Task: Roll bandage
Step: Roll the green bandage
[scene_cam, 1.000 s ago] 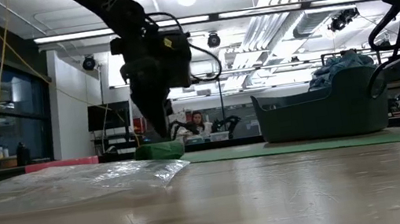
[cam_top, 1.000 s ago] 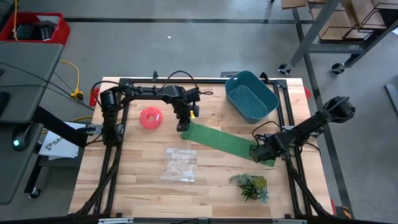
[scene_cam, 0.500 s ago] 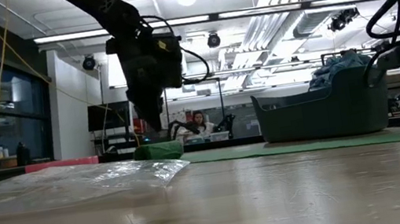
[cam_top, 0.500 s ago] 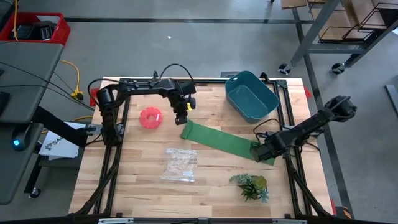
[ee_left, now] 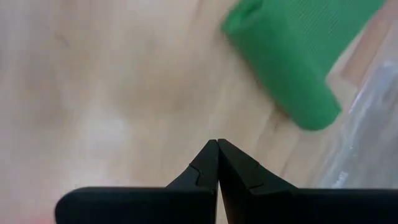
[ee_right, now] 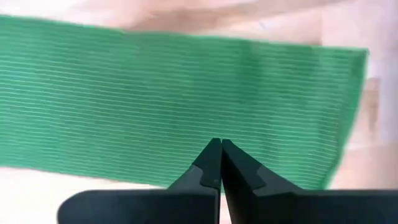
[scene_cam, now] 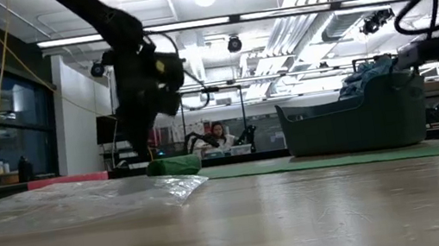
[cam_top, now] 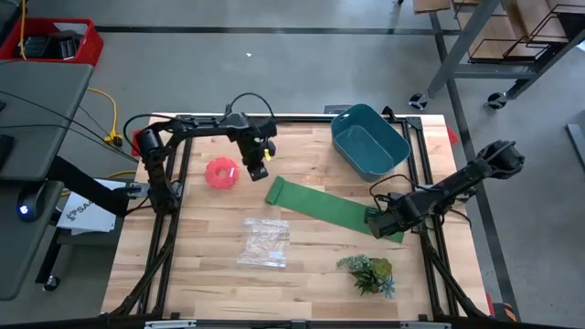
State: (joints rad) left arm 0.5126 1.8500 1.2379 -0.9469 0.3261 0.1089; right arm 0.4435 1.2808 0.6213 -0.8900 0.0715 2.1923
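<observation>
The green bandage (cam_top: pixel 324 208) lies flat and slantwise on the table's middle, its left end turned into a small roll (cam_top: pixel 273 190) that also shows in the low view (scene_cam: pixel 174 166) and the left wrist view (ee_left: pixel 280 62). My left gripper (cam_top: pixel 255 170) is shut and empty, between the roll and a pink ring, clear of both; its own view (ee_left: pixel 217 144) shows bare wood under the tips. My right gripper (cam_top: pixel 375 222) is shut over the strip's right end (ee_right: pixel 155 93). My right gripper holds its shut fingertips (ee_right: pixel 214 163) just above the flat strip near its right end (ee_right: pixel 298 106), coming from the table's right side, slanting down. The strip lies flat on the wood under them.
A pink ring (cam_top: pixel 220 173) lies just left of my left gripper. A teal tub (cam_top: pixel 369 140) stands at the far right. A clear plastic bag (cam_top: pixel 264 241) lies near the middle and a plant sprig (cam_top: pixel 368 272) at the near right.
My left gripper has drawn back from the bandage's rolled left end, going toward the table's far-left, nearer the pink ring. The roll stays where it was. My right gripper has shifted slightly; the strip's right end has kept still.
</observation>
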